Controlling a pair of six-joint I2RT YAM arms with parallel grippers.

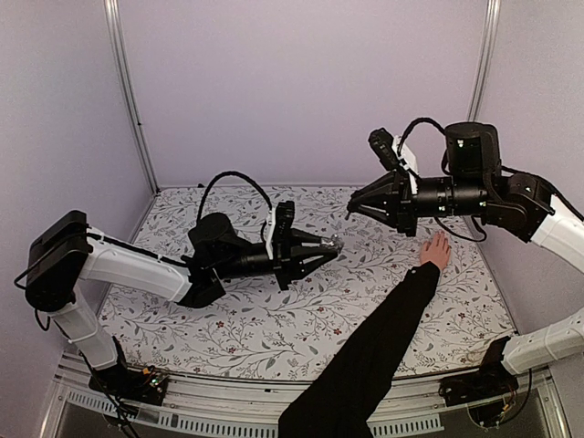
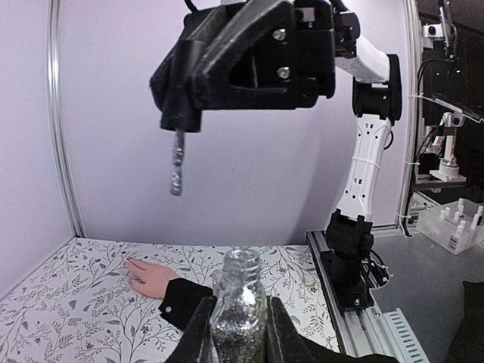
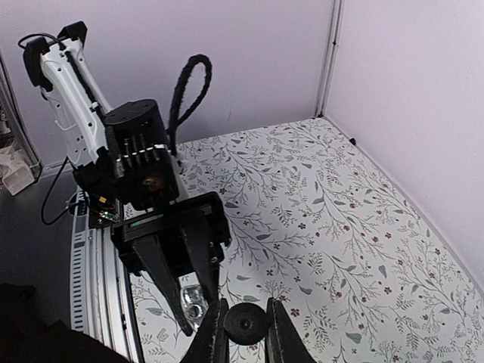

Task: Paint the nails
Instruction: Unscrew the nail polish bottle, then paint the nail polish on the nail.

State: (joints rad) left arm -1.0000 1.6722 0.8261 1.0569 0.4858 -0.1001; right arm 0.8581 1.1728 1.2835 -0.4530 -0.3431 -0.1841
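From above, the bare hand (image 1: 436, 251) lies flat on the flowered tabletop (image 1: 274, 319) near the right gripper (image 1: 353, 208), its nails (image 1: 441, 237) too small to see. The left wrist view shows the left gripper (image 2: 238, 336) pinching an open glitter bottle (image 2: 241, 268), with a brush (image 2: 176, 162) hanging opposite. The right wrist view shows its own fingers (image 3: 217, 336) clamped on a black cap (image 3: 243, 324), with lilac walls (image 3: 249, 53) behind.

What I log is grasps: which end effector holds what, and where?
Left end effector: open bottle, by its body. Right end effector: cap, by its sides.
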